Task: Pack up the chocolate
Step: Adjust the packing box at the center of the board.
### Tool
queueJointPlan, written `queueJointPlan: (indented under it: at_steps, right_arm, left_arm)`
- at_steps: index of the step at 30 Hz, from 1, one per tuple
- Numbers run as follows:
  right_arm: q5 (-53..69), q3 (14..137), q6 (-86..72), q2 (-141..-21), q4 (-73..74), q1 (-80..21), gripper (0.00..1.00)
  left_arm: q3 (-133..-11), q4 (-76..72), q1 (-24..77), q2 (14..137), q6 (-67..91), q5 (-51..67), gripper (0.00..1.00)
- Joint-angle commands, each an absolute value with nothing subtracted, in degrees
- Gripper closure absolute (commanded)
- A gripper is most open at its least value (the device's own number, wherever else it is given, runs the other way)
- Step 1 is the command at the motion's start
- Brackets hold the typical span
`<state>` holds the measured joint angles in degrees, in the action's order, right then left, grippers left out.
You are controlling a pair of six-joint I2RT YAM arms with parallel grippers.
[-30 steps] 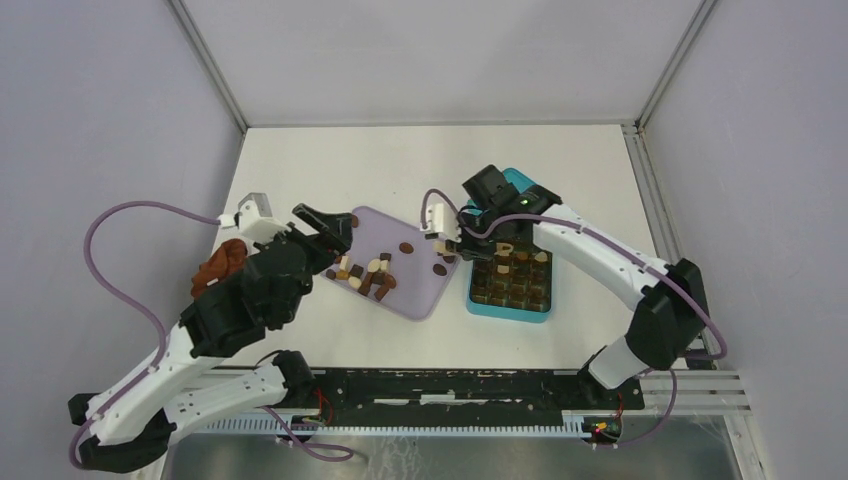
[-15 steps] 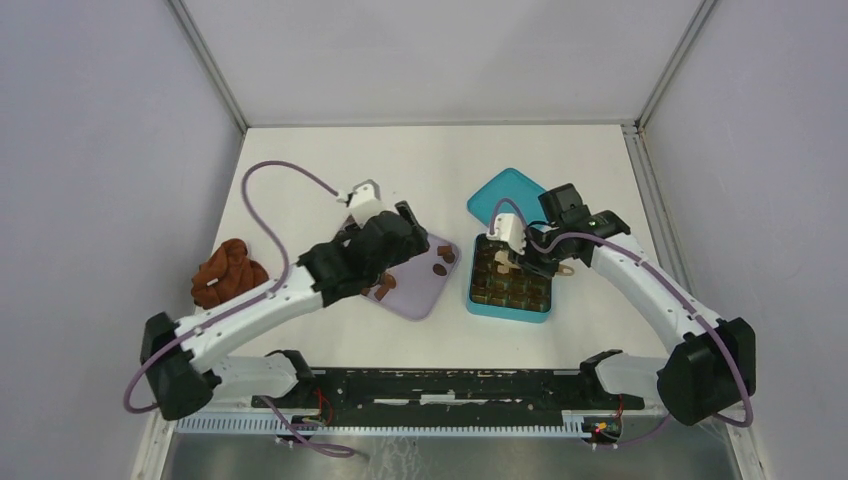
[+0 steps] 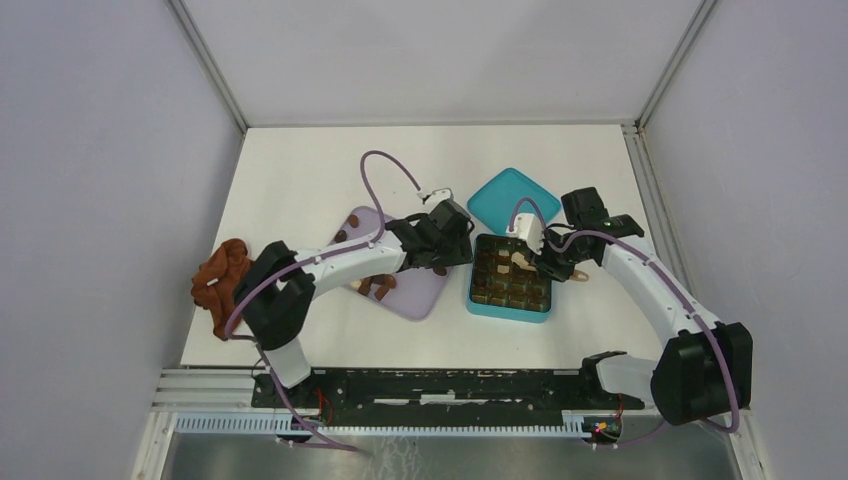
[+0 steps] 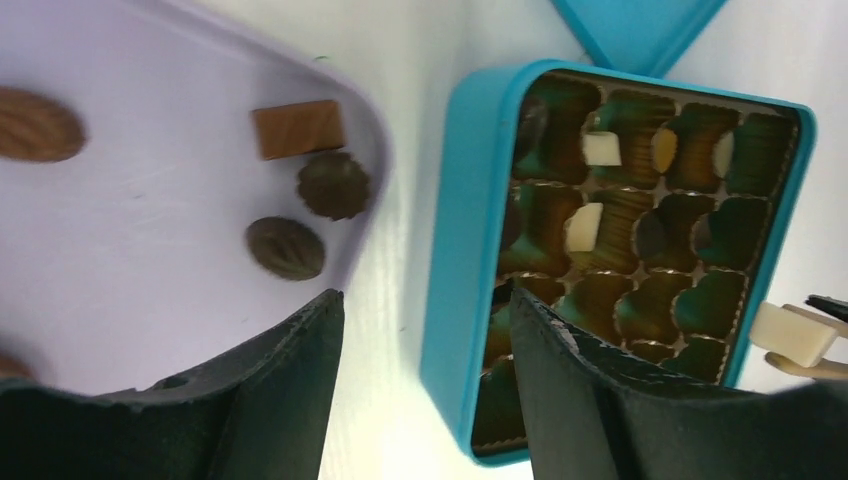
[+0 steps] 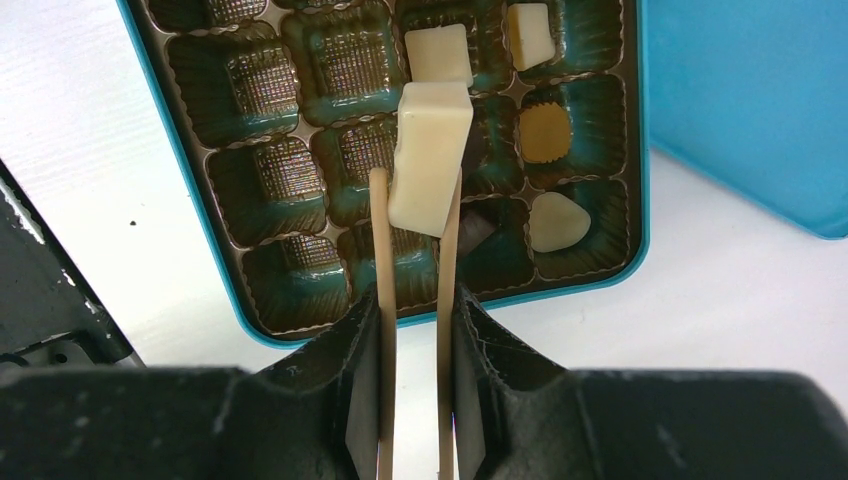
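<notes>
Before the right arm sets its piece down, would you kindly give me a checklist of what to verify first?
1. Grip: ok; the right gripper pinches the white chocolate with wooden tongs.
2. Position: ok; the piece hangs over the teal box.
3. Cell directly beneath free: cannot tell; the piece hides it, though empty cells show nearby.
4. Way clear of the left gripper: ok; open, empty, over the gap between lilac tray and box.
5. Way clear of the lid: ok; it lies beside the box.
</notes>
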<state>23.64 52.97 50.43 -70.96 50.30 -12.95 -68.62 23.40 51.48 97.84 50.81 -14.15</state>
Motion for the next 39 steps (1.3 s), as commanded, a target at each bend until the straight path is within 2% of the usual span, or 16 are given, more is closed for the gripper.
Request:
queueJointPlan:
  at_steps: [1,4,12,18,28,34,39]
  right_arm:
    - [26.5,52.8,51.8,-69.3,49.2,-11.9,0.87]
    - [26.8,52.9,52.1,-69.0,49.4,-11.6,0.87]
    - [27.4,52.9,52.6,-68.9,50.1,-11.2,0.86]
    - [27.9,52.9,52.8,-69.1,50.3,-11.2,0.86]
    - [29.7,54.3,54.0,-69.9,52.1,-11.2,0.86]
    - [31.3,55.8,54.3,-70.1,53.4,-11.2,0.86]
    - [31.4,55.5,56.1,-70.3,54.1,-11.2,0.86]
  left_arm:
    - [-72.9,18.1,51.4,102.8,45.7,-8.2,0.35]
    - [-74.3,16.8,51.0,105.3,44.3,-6.8,0.37]
    - [-77.5,16.2,50.2,110.0,43.2,-4.6,0.53]
    - [-78.9,18.4,50.3,110.9,43.2,-6.0,0.74]
    - [-80.0,19.1,52.4,108.5,40.5,-13.2,0.98]
    - [-78.8,17.1,54.9,105.5,37.1,-20.5,0.98]
    - [-73.3,10.2,57.3,101.1,34.5,-25.8,0.98]
